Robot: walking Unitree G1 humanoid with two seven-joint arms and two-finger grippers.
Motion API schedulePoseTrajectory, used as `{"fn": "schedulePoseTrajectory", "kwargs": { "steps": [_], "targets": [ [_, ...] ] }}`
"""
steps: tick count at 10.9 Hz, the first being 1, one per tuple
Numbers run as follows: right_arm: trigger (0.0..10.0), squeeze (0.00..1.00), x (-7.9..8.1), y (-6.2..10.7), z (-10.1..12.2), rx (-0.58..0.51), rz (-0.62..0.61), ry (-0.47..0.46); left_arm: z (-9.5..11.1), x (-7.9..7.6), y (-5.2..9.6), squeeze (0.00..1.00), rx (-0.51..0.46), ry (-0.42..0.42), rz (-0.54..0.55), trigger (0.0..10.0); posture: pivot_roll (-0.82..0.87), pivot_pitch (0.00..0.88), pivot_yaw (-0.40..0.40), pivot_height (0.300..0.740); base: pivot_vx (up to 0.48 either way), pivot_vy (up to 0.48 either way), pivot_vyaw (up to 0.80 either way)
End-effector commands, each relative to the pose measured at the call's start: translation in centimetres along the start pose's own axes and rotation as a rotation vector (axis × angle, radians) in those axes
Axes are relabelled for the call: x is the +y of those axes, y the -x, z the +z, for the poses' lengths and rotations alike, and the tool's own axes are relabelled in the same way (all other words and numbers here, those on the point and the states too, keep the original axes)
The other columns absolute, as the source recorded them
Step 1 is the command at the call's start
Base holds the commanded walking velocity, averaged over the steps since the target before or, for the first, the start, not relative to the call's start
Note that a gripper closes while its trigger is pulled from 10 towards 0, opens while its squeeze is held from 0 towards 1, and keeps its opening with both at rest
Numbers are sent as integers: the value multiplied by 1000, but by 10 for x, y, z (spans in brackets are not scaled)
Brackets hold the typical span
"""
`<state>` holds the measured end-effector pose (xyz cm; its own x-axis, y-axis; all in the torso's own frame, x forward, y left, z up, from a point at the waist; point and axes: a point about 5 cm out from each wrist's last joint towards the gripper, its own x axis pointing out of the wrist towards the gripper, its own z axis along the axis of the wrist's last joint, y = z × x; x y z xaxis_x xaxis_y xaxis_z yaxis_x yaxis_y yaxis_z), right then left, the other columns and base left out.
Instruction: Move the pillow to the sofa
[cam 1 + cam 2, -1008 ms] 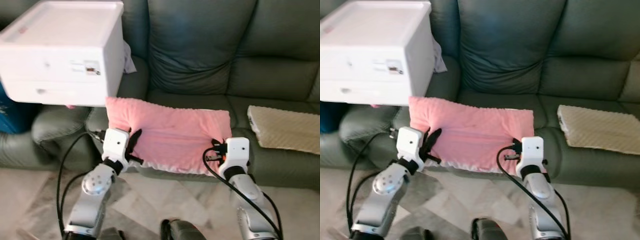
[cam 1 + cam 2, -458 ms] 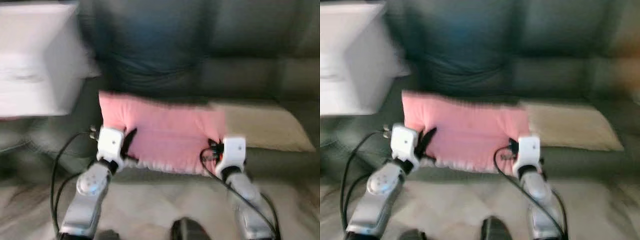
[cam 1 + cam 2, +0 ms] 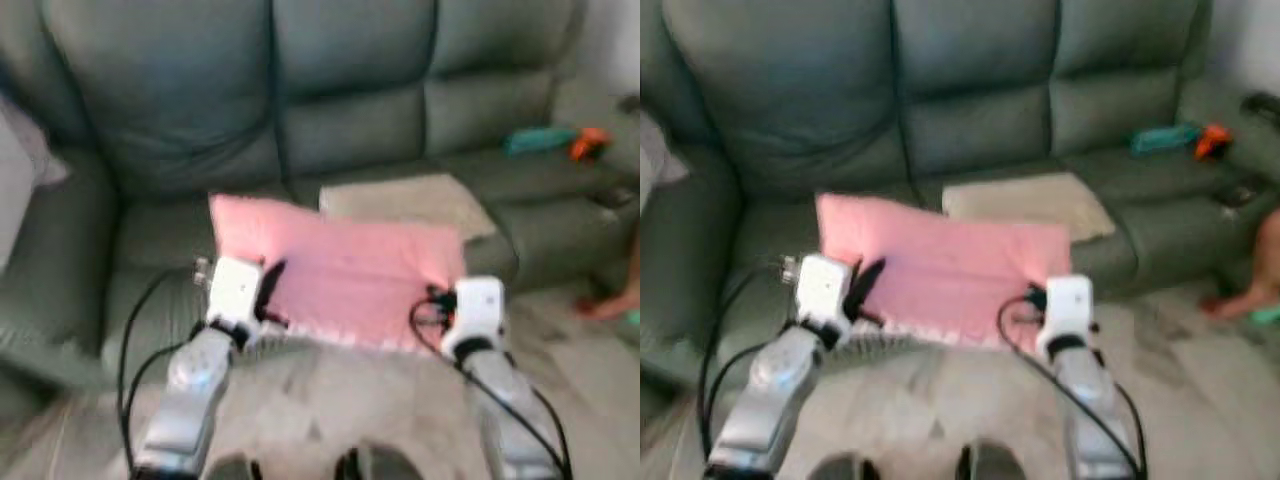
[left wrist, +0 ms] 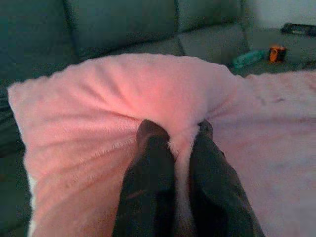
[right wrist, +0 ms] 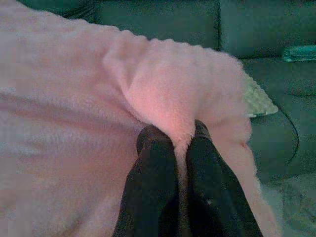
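My left gripper (image 4: 175,143) and right gripper (image 5: 173,140) each pinch the pink pillow (image 3: 345,270) (mid-frame), keeping it spread. The sofa (image 3: 350,110) fills the frame's upper half.

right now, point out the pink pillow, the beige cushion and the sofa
pink pillow (image 3: 345,270), left eye view, middle of its top face
beige cushion (image 3: 400,198), left eye view, its bare upper surface
sofa (image 3: 350,60), left eye view, middle backrest
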<state>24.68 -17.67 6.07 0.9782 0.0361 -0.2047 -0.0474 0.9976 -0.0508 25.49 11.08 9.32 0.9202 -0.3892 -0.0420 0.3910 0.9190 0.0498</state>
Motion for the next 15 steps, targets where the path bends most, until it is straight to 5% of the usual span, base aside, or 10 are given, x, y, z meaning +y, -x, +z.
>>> {"fn": "schedulePoseTrajectory", "kwargs": {
  "steps": [1, 4, 10, 15],
  "targets": [
    [10000, 0, 2, -2, 6, -27, 7, -5, 3, 7, 1, 0, -18, -13, 18, 10000, -21, 80, -43, 740, 0, 0, 0],
    [10000, 0, 7, -1, 11, -66, 51, -7, 4, 9, 0, 0, -23, -16, 29, 10000, -21, 76, -37, 740, 0, 0, 0],
    [10000, 0, 13, 0, 15, -90, 92, -32, 5, 15, 0, 0, -31, -37, 60, 10000, -21, 74, -33, 740, 0, 0, 680],
    [10000, 0, 16, 3, 17, -107, 128, -37, 5, 15, 0, 0, -33, -35, 56, 10000, -26, 79, -33, 740, 405, 0, 650]
  ]
}}
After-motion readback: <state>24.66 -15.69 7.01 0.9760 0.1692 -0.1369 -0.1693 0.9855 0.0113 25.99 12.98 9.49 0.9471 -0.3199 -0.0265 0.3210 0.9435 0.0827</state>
